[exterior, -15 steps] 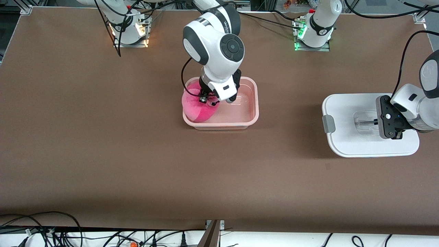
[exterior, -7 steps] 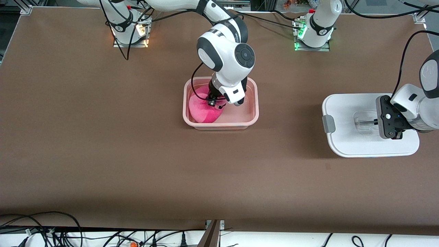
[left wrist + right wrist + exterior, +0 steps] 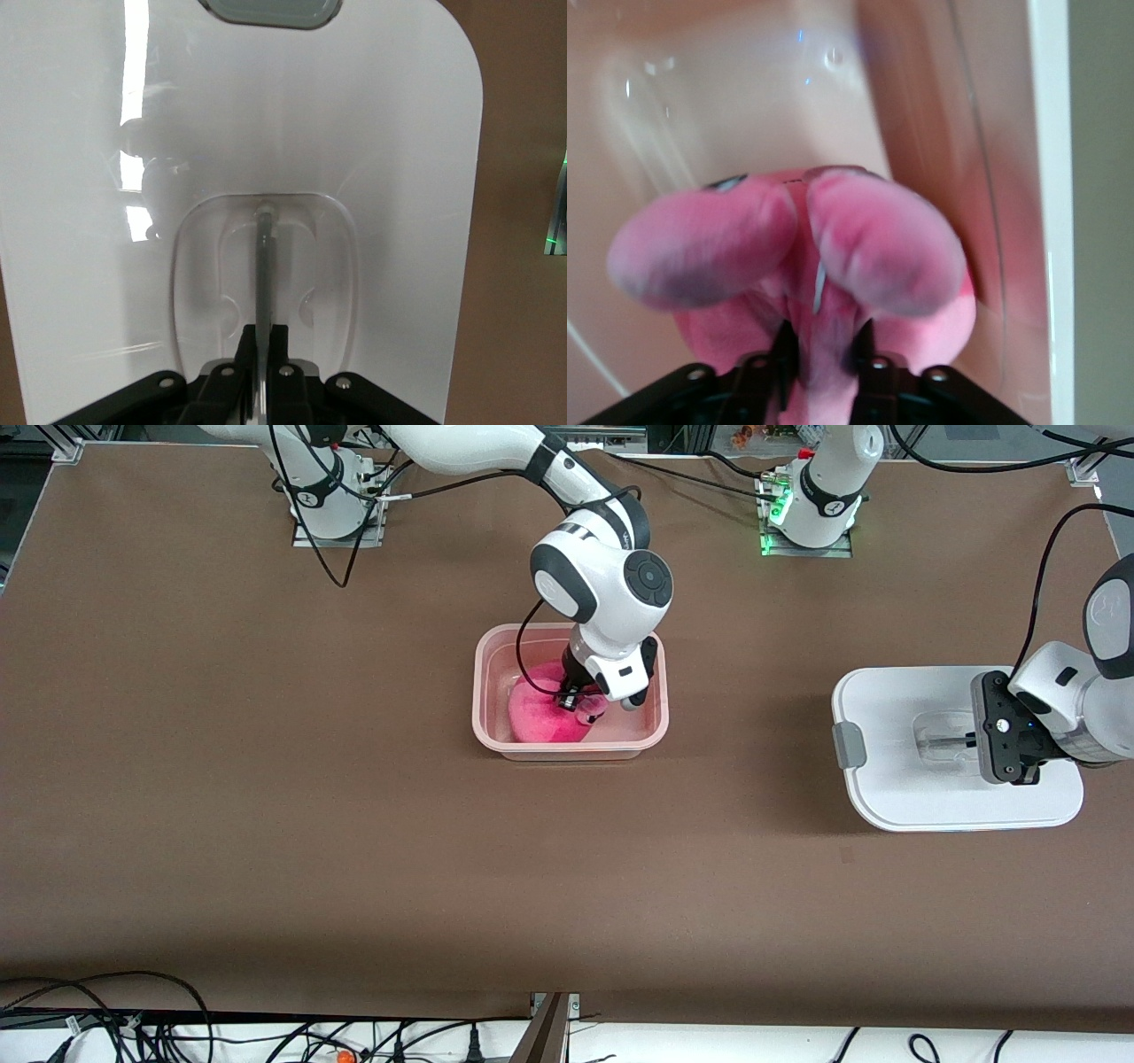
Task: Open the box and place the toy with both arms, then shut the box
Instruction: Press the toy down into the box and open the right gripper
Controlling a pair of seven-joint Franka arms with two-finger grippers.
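Nothing readable anywhere really: no labels, brand names, numbers or signs can be made out on anything.

Left hand (image 3: 260,354) clamped on thin bar in recessed handle (image 3: 263,274) of white lid (image 3: 372,142).

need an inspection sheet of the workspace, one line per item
surface: brown table, bare apart from the job's things
box: open pink tub mid-table, lid off
toy: pink plush inside the box
lid: white lid held up over the table toward the left arm's end, apart from the box
clutter: nothing seen
right gripper: down in the box, fingers around a fold of the toy
left gripper: shut on the lid's handle
cables: black leads along the arms; a tangle off the table edge nearest the camera
surroundings: metal frame corners, two arm bases on the table
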